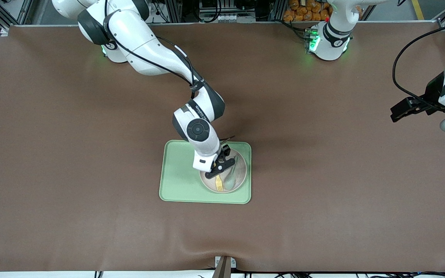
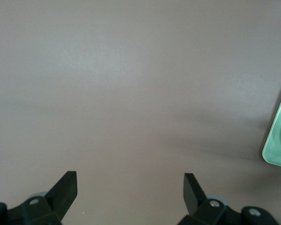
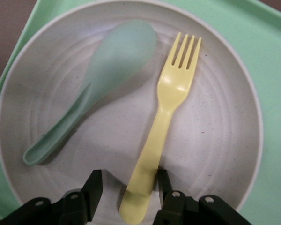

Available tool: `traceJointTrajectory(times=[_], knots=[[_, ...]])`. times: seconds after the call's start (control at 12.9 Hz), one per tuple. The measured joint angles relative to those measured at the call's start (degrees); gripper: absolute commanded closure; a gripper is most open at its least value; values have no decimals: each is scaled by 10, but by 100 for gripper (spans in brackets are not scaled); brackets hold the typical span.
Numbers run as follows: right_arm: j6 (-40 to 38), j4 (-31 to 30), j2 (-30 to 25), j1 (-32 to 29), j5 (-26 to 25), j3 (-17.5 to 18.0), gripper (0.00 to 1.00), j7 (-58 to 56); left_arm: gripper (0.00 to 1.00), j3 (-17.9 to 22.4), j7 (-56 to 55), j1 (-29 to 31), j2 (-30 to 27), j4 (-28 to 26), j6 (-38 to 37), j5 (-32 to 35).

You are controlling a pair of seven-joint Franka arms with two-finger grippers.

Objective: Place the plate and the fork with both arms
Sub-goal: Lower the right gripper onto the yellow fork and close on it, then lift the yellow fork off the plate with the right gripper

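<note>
Robotics lab bench

Two white arms (image 1: 157,58) bolted at a brown-covered table (image 1: 72,173); aluminium framing (image 1: 176,9) and cabling at twelve o'clock.

Pale yellow fork (image 3: 166,119) and pale grey-green spoon (image 3: 96,82) on an off-white plate (image 3: 220,140) with faint dark speckles and concentric ridges. Plate on a light-green tray (image 1: 180,173). Tray on a plain brown table cover (image 1: 72,154). Right gripper (image 3: 127,185) black over the plate; left gripper (image 2: 130,192) black, over plain brown cover. Arms (image 1: 149,50) white with dark grey joint bands, black cables, and green lights at their bases.
</note>
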Motion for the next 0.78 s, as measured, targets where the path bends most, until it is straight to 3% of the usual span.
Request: traceJointTrajectory(times=[0.16, 0.23, 0.78], knots=[[0, 0, 0, 0, 0, -1, 95, -2, 0, 0, 0, 0, 0, -1, 2, 0], [1, 1, 0, 0, 0, -1, 99, -3, 0, 0, 0, 0, 0, -1, 3, 0], [2, 1, 0, 0, 0, -1, 100, -5, 0, -3, 0, 0, 0, -2, 3, 0]])
